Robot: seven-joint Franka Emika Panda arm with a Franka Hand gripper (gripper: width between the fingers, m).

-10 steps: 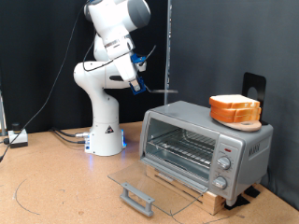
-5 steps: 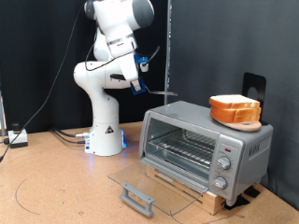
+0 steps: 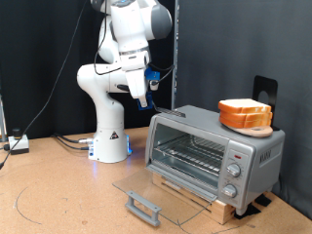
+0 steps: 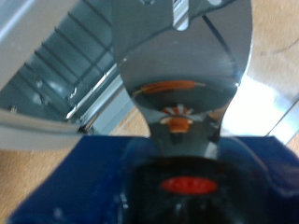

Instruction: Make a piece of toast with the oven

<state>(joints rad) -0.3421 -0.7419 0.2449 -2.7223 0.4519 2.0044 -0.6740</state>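
Silver-grey oven [image 3: 214, 151], door dropped open, is seen at lower right of the raised gripper [image 3: 142, 98], whose fingers are closed on a metal spatula.

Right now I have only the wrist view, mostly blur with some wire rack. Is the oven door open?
Observer: Yes. The oven's glass door lies folded down flat in front of it.
Operator: Where is the gripper relative to it?
Observer: The gripper hangs in the air above the oven's corner on the exterior view's left, not touching it.
Operator: Any bread around?
Observer: A pile of bread sits on the oven's roof, toward the exterior view's right. I can see no slice on the wire rack.
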